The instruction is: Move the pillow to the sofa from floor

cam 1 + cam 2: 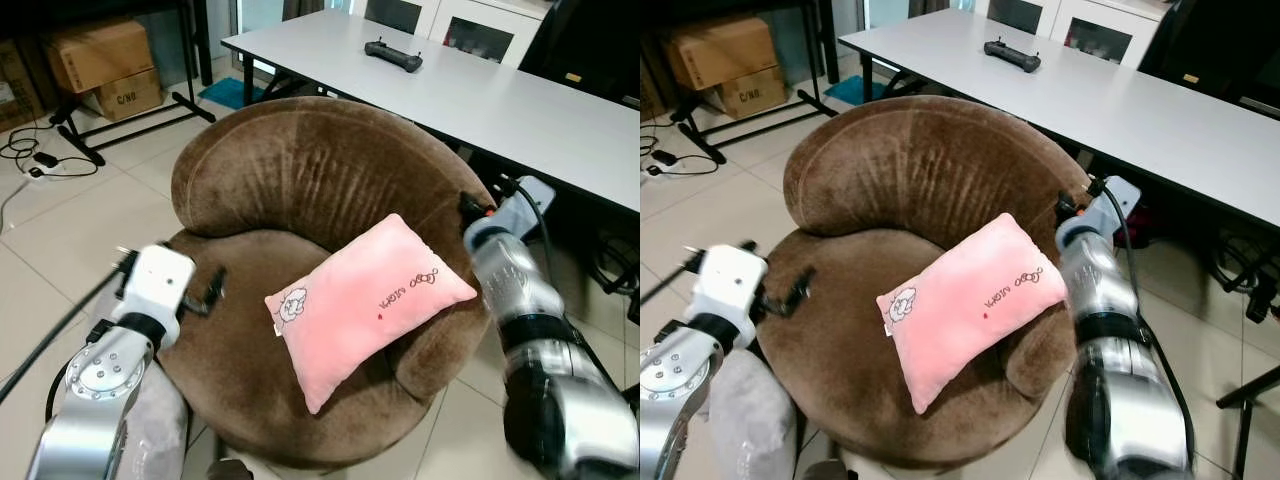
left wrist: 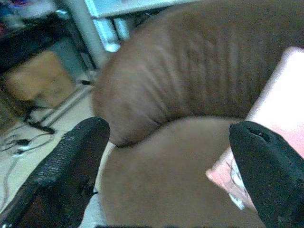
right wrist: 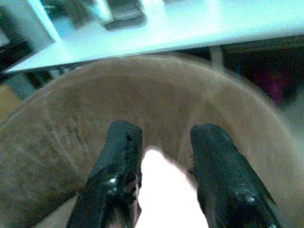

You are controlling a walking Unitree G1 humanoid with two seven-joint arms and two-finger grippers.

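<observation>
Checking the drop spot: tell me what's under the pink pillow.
The pink pillow lies on the brown round sofa, across its seat and right armrest. The right gripper is open near its corner. The seat patch directly beneath is covered, so unseen.

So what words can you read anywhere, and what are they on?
"C/NO": my best reading of the print on the lower cardboard box.
Dark writing on the pink pillow, next to a little sheep picture: upside down and too small to read.
Nothing else has readable words.
</observation>
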